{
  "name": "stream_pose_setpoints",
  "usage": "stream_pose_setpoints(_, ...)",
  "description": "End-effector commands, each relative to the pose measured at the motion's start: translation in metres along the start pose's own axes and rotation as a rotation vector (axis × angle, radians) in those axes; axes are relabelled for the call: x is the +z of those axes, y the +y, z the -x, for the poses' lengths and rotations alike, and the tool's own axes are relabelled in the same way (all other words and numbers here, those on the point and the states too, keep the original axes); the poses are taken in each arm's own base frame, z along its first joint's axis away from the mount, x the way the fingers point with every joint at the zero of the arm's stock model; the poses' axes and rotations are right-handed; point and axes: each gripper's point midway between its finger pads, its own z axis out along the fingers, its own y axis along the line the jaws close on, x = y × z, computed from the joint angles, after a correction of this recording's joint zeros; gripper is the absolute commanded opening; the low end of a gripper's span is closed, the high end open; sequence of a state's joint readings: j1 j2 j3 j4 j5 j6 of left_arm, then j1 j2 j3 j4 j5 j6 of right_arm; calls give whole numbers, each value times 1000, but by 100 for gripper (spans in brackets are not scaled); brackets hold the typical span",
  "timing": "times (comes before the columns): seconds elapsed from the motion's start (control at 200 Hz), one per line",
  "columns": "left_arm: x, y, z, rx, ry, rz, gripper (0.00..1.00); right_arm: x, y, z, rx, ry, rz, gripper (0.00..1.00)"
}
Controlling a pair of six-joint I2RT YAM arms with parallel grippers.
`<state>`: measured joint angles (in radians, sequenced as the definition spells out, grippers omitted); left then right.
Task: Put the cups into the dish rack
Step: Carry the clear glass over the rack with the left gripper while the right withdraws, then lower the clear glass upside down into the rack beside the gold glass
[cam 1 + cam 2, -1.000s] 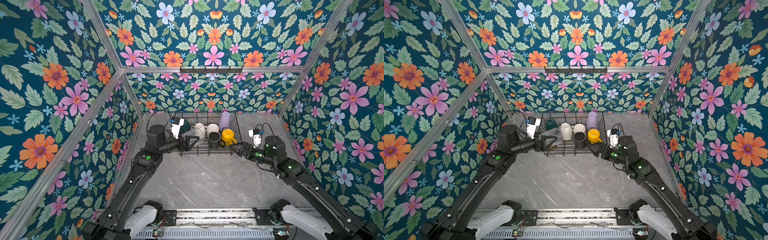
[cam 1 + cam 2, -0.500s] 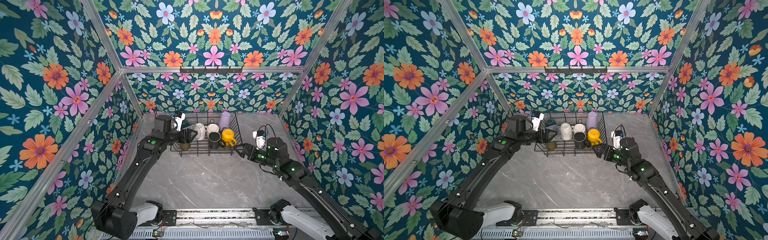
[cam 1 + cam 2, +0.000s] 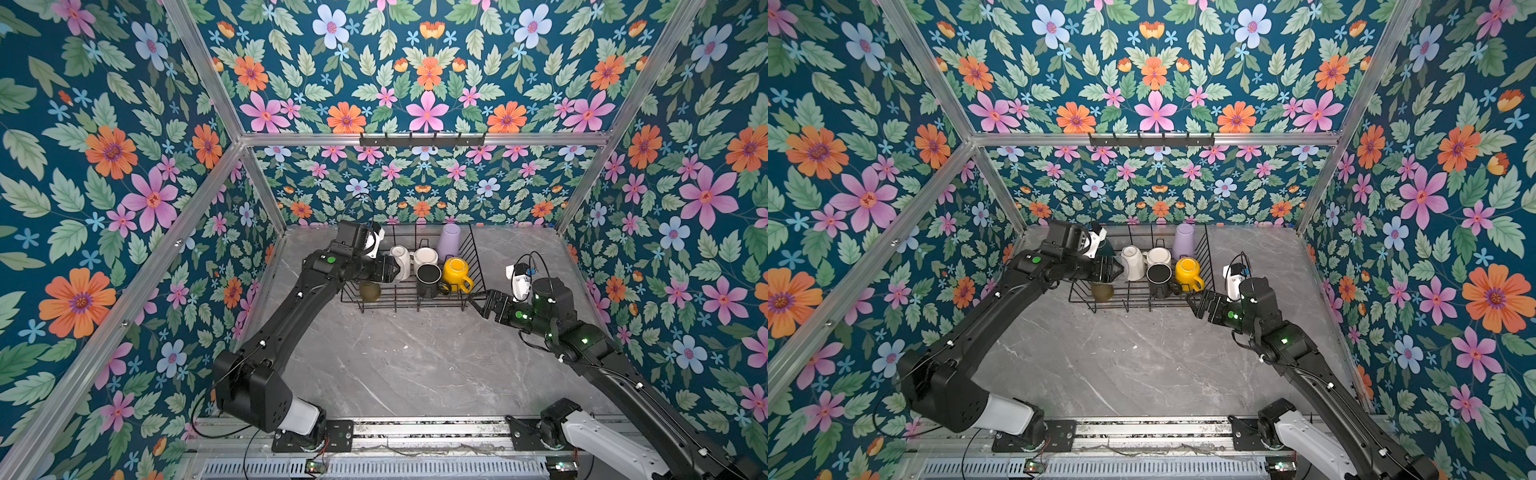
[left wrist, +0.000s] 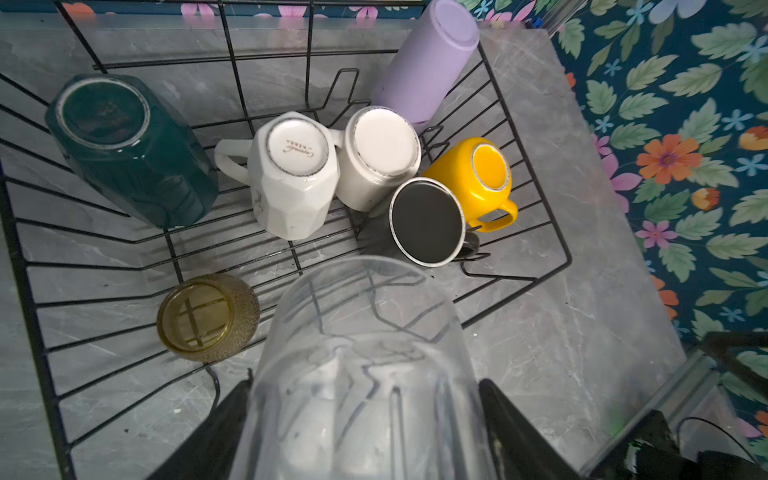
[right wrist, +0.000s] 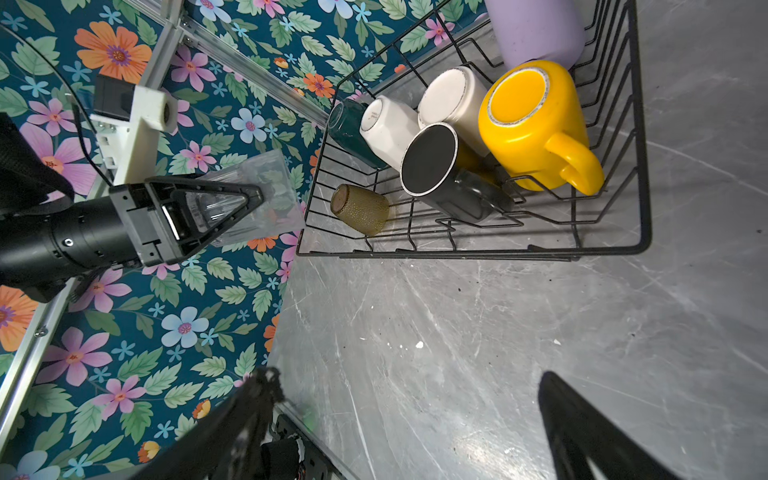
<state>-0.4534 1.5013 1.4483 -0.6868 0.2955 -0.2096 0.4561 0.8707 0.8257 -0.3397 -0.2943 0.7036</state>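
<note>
7 cups (image 4: 469,183) sit bottom-up in the black wire dish rack (image 5: 642,166) at the counter's far edge, with the clear glass (image 4: 361,353) above.

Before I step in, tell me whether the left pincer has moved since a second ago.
Yes: the left pincer shifted from the dish rack's front-left corner toward its back.

Script mfr mark on white faceted mug (image 4: 296,183) base — upside down, illeg.
</note>
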Motion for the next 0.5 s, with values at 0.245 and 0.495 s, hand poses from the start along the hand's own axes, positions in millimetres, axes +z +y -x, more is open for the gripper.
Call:
stream_pose_setpoints(0.245, 48, 10, -9, 87, 163, 165, 0, -2, -3, 0, -25, -15, -7, 99)
stream_pose_setpoints(0.495, 76, 19, -17, 120, 263, 223, 0, -2, -5, -2, -32, -12, -11, 99)
